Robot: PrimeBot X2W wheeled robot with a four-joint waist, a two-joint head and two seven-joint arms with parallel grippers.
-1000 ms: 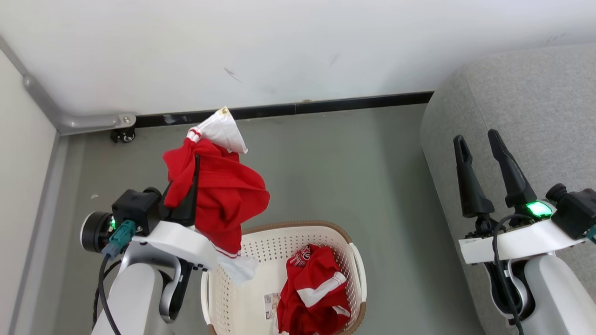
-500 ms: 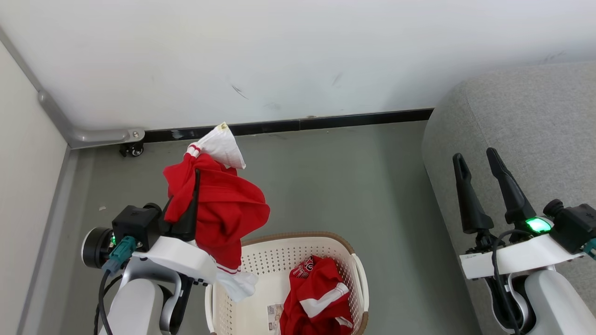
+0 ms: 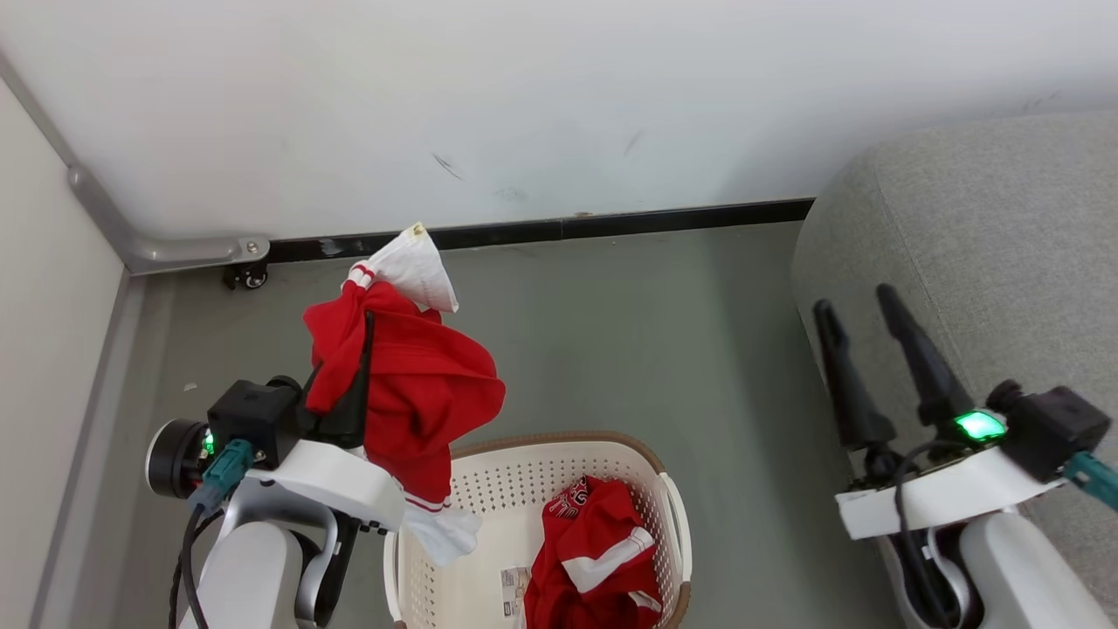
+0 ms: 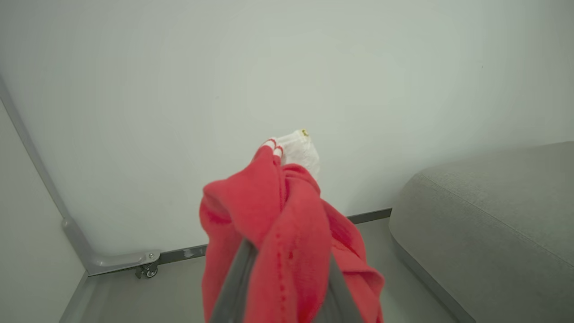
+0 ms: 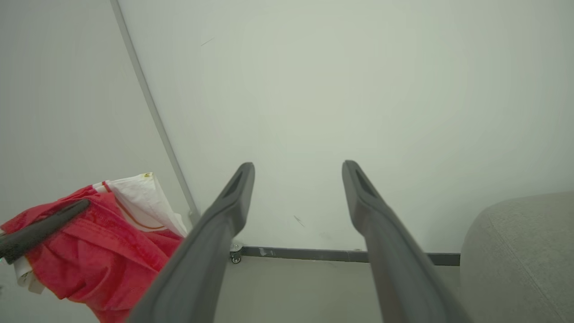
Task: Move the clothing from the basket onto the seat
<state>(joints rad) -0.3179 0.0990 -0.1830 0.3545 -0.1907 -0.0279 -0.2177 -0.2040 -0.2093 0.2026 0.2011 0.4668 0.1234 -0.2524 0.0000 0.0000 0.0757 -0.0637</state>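
- Left end effector (image 3: 365,336): clenched on the held garment (image 3: 419,384) and raised above the left side of the basket (image 3: 541,439), fingers pointing toward the wall.
- Held garment: red with white trim, bunched over the fingers. One white end sticks up past the fingertips, and a white hem droops across the basket's left rim in the head view.
- Second garment (image 3: 594,550): red with white stripes, crumpled on the basket floor toward its right side, not yet lifted.
- Basket: cream, perforated, brown rim band, standing on the grey floor (image 3: 611,332) apart from the seat.
- Seat (image 3: 987,227): grey upholstery on the robot's right, with neither garment on it yet.
- Right end effector (image 3: 854,299): released, jaws spread wide, empty, by the seat's near edge.
- Step in hand, as judged: bring the end effectors together and pass the held garment from the left to the right.
- Handling advice:
  - Hold the clench firm through the swing.
  - Lift enough that the drooping hem clears the rim and cannot snag the perforations.
  - Close the right end effector on the garment before letting go with the left, so the cloth stays held rather than sliding to the floor.
  - Bring the right arm in to meet the garment and take it.
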